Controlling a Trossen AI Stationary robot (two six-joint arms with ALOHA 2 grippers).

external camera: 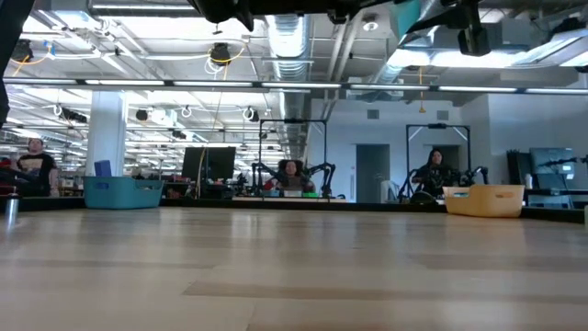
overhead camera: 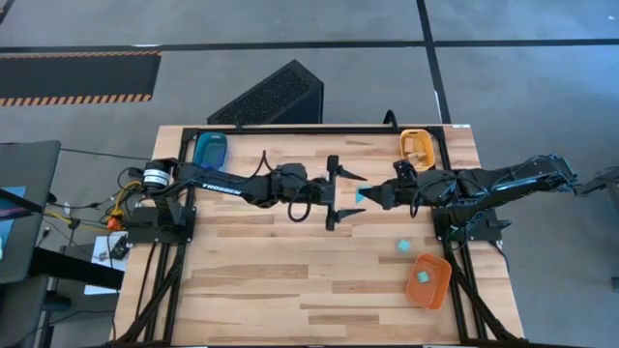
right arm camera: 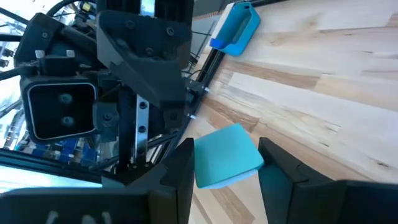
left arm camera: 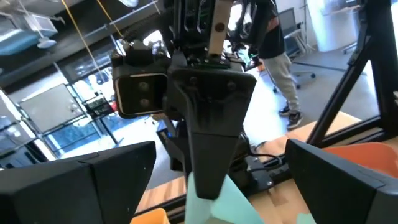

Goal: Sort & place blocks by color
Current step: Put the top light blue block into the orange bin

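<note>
My right gripper [overhead camera: 368,196] is shut on a light cyan block [right arm camera: 226,154] above the middle of the table. My left gripper [overhead camera: 334,193] faces it from the left, wide open. Its fingers [left arm camera: 93,183] stand on either side of the right gripper's tip and the block [left arm camera: 227,202] without touching them. A second cyan block [overhead camera: 403,247] lies flat on the wood toward the near right. A third cyan block [overhead camera: 423,276] lies inside the orange tray [overhead camera: 440,288]. Tan blocks show in the yellow-orange tray. My right gripper pinches the cyan block by two opposite faces [right arm camera: 202,163] between its two fingers [right arm camera: 280,174]. The fingers come level from the table's right. The block sticks out past the fingertips toward the left gripper and is lifted clear of the table.
A blue tray [overhead camera: 210,150] stands at the far left corner and a yellow-orange tray [overhead camera: 418,145] at the far right. The orange tray sits near the right arm's base. Bare wood spans the middle of the table's near half [overhead camera: 290,280]. People sit at desks in the room behind [external camera: 292,175].
</note>
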